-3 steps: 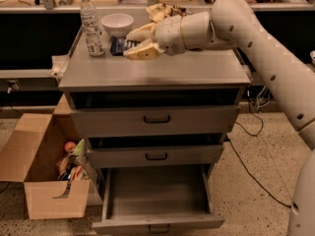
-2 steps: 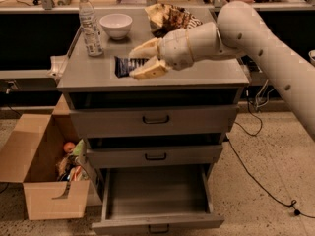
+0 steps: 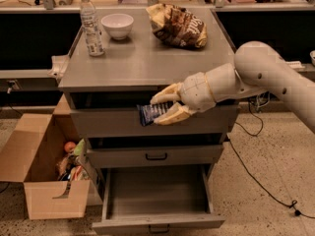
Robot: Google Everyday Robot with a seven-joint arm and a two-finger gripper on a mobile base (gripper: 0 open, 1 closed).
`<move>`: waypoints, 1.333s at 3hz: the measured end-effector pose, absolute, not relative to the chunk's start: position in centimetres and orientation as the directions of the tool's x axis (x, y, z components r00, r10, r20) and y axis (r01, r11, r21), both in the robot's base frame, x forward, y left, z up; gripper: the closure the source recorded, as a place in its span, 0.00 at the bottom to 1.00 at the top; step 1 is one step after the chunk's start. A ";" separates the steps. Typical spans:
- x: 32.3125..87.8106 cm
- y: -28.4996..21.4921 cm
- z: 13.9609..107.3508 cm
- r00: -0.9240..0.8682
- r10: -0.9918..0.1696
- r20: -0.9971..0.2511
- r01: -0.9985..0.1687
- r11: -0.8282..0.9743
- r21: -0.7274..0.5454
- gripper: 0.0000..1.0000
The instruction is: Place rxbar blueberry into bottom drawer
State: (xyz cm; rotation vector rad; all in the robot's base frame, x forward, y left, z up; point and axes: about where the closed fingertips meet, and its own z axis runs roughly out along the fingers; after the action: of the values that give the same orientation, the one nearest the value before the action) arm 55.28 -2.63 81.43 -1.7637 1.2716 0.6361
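Observation:
My gripper [image 3: 160, 110] is shut on the rxbar blueberry [image 3: 150, 112], a dark navy bar with white lettering. It holds the bar in the air in front of the top drawer's face, off the cabinet top. The bar sticks out to the left between the fingers [image 3: 170, 92]. The bottom drawer [image 3: 156, 222] is pulled open below, its grey inside bare. The gripper is well above it, roughly over its middle.
On the grey cabinet top [image 3: 138, 63] stand a water bottle [image 3: 91, 24], a white bowl [image 3: 117, 25] and a brown-and-yellow chip bag [image 3: 177, 25]. An open cardboard box [image 3: 42, 166] with items sits on the floor at the left. A cable [image 3: 256, 176] lies at the right.
The gripper has carried the blue bar off the cabinet top, forward and down, to in front of the top drawer's face. The arm has swung lower.

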 end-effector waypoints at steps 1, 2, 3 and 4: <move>55.0 -2.7 81.1 0.349 -0.503 -0.791 -0.935 -0.125 -0.333 1.00; 53.4 -4.7 76.4 0.250 -0.521 -0.816 -0.963 -0.048 -0.264 1.00; 50.1 -8.3 69.6 0.109 -0.550 -0.828 -0.983 0.063 -0.171 1.00; 45.2 -13.0 60.7 -0.086 -0.576 -0.813 -0.977 0.210 -0.046 1.00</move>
State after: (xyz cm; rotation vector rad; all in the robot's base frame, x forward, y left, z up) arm 45.23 -12.97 60.69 -1.4555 1.7583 0.6974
